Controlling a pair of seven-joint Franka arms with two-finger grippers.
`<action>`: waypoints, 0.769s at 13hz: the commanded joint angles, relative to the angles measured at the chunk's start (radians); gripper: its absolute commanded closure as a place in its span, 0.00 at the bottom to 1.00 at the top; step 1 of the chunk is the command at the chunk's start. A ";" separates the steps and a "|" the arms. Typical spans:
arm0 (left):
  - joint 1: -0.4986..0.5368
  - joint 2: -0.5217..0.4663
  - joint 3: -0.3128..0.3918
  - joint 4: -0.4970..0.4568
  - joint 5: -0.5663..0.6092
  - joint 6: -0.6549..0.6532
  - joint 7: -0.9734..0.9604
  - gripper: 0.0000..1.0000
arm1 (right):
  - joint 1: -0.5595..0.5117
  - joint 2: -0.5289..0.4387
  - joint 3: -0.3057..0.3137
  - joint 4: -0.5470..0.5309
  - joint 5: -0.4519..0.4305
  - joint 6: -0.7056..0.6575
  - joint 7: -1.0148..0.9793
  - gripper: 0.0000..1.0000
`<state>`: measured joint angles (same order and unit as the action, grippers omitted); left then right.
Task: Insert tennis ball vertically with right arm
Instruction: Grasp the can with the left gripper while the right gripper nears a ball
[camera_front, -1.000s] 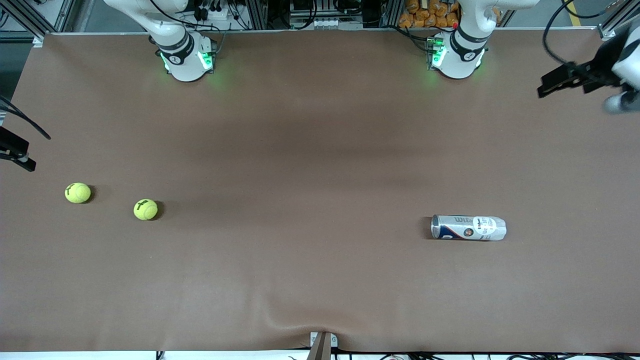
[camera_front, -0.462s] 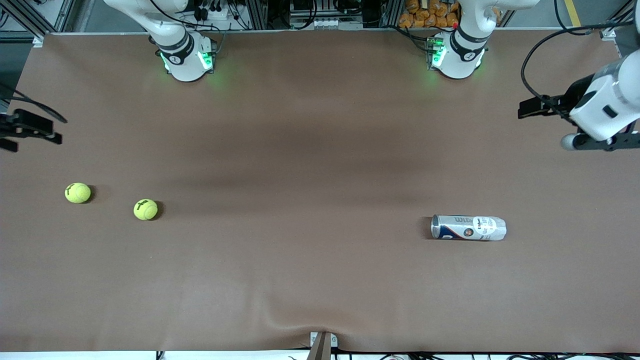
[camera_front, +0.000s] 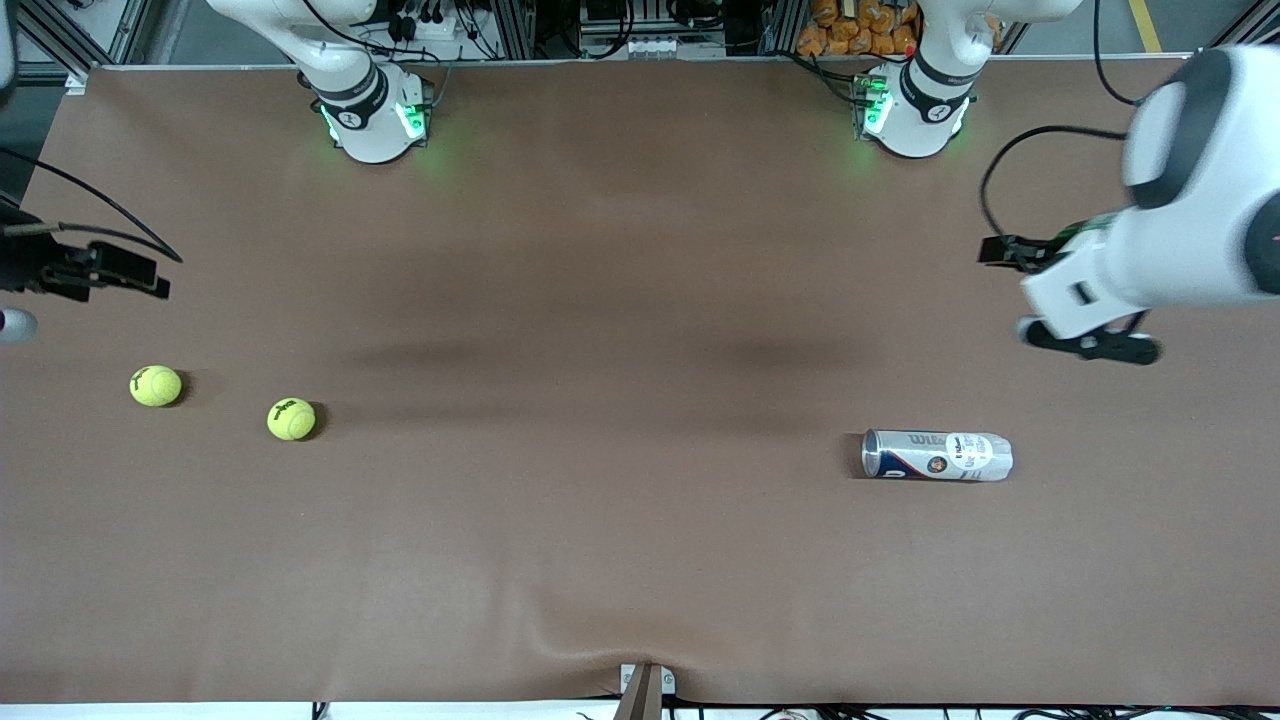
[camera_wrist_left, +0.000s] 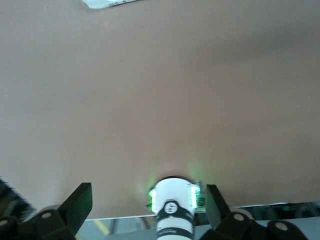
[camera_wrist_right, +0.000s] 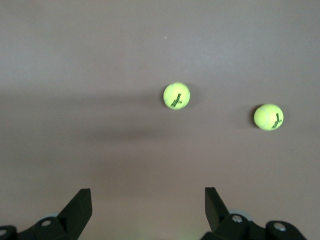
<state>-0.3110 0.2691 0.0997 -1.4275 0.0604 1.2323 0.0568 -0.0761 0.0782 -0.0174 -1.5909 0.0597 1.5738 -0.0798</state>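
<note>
2 yellow tennis balls lie on the brown desk (camera_front: 620, 300) toward the right arm's end: one tennis ball (camera_front: 291, 419) sits a little nearer the front camera, the other tennis ball (camera_front: 155, 386) lies beside it, closer to the desk's edge. They are apart from each other, with nothing touching them. Each looks light and springy with a felt nap that should give friction, so slipping seems unlikely; the risk is more that a ball rolls off if nudged on the flat surface. A sensible hold would be straight down across the widest part, with the pads on 2 facing sides.

The Wilson ball can (camera_front: 937, 455) lies on its side toward the left arm's end, well apart from the balls, its open silver mouth turned toward them. It looks like thin silvery metal, light and easy to roll or dent, and it would have to stand upright for a vertical drop.

The right claw (camera_wrist_right: 145, 212) hangs wide open and empty above the desk close to the 2 balls. The left claw (camera_wrist_left: 147, 210) is likewise spread wide and empty, over the desk close to the can.
</note>
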 joint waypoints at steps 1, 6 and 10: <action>-0.062 0.048 -0.005 0.015 0.105 -0.001 0.087 0.00 | -0.021 -0.112 0.007 -0.262 -0.001 0.187 0.011 0.00; -0.105 0.153 -0.018 0.012 0.231 0.077 0.323 0.00 | -0.030 -0.023 0.008 -0.294 -0.004 0.299 -0.005 0.00; -0.094 0.242 -0.018 0.012 0.278 0.183 0.513 0.00 | -0.031 0.000 0.008 -0.303 -0.008 0.363 -0.008 0.00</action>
<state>-0.4081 0.4757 0.0823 -1.4292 0.2943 1.3875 0.4807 -0.0972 0.0687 -0.0197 -1.8798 0.0591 1.8982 -0.0815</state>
